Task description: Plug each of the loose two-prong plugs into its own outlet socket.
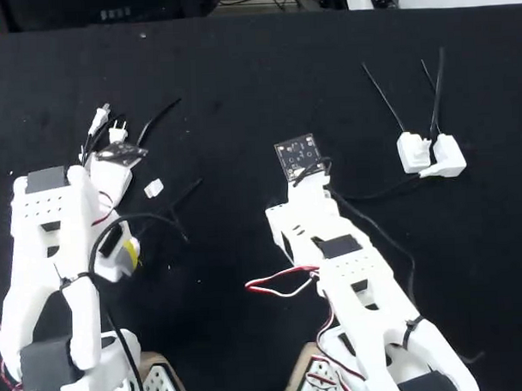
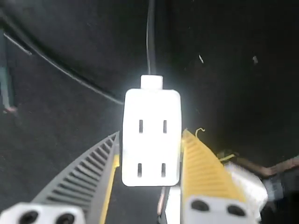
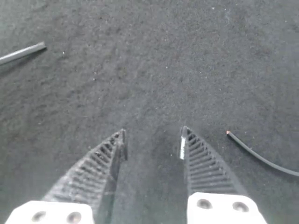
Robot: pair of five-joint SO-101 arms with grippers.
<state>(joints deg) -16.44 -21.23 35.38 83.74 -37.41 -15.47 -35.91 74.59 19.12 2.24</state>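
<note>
Within left gripper (image 2: 150, 132), outlet socket (image 2: 151, 154) lengthwise, cord (image 2: 150, 37) outward

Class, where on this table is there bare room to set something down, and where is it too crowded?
Free: the far strip of cloth between the loose plugs and the two white corded blocks; also ahead of the right gripper. Crowded: around the left arm, plugs and cables close by.
</note>
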